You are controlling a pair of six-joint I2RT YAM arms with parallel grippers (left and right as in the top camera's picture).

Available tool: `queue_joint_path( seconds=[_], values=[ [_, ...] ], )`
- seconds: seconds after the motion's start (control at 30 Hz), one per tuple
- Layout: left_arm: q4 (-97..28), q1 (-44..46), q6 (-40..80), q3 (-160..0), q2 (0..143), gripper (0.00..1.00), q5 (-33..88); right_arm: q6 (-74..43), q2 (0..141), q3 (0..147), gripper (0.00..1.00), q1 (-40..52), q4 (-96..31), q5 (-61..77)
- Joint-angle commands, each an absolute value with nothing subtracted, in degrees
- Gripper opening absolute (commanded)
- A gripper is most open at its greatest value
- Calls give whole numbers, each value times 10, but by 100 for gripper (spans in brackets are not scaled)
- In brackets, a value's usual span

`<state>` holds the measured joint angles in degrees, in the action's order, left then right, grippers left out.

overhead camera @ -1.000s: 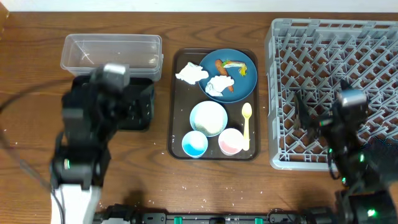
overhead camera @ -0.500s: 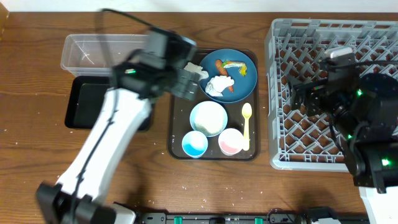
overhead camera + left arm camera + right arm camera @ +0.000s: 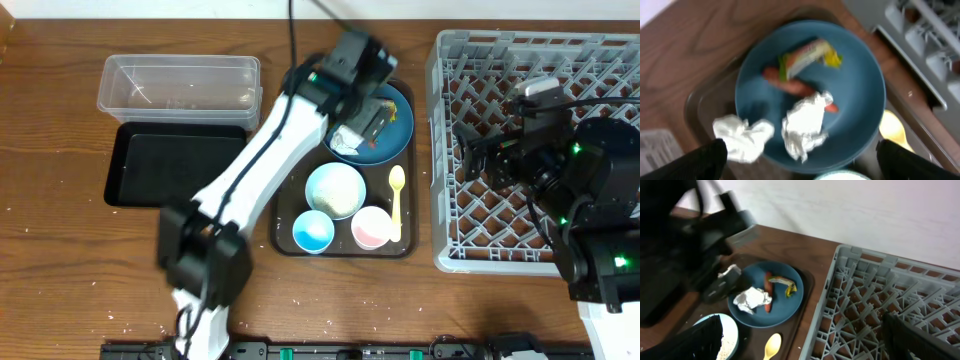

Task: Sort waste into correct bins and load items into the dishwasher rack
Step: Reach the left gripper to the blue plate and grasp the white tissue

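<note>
Left gripper is hung over the dark-blue plate, jaws spread wide, nothing held. Lying on the plate: one crumpled napkin, the carrot and the green-yellow wrapper. A second napkin is draped over its rim. Bowl, blue cup, pink cup and yellow spoon are sat on the same brown tray. Right gripper is held above the grey rack, jaws wide too, nothing gripped. Clear tub and black tray are lined up at the left of the tabletop.
</note>
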<state>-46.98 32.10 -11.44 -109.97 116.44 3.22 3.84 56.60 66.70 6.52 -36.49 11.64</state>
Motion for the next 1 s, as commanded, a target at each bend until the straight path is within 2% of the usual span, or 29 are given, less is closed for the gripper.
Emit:
queue_joint_path(
  seconds=[0.0, 0.1, 0.27, 0.5, 0.6, 0.83, 0.97],
  values=[
    [-498, 318, -123, -1189, 1233, 98, 34, 43, 556, 678, 99, 62, -375, 123],
    [-508, 318, -86, -1201, 1269, 100, 34, 43, 556, 678, 99, 62, -394, 123],
    [-536, 309, 39, -1201, 1304, 87, 34, 44, 557, 678, 99, 62, -422, 123],
    [-550, 304, 48, -1193, 1338, 80, 34, 43, 557, 678, 99, 62, -425, 123],
    [-554, 302, 37, -1190, 1352, 69, 34, 44, 557, 678, 99, 62, -427, 123],
    [-555, 302, 11, -1189, 1370, 51, 35, 44, 557, 678, 99, 62, -427, 123],
    [-554, 302, 11, -1189, 1371, 31, 35, 44, 557, 678, 99, 62, -426, 123]
  ],
)
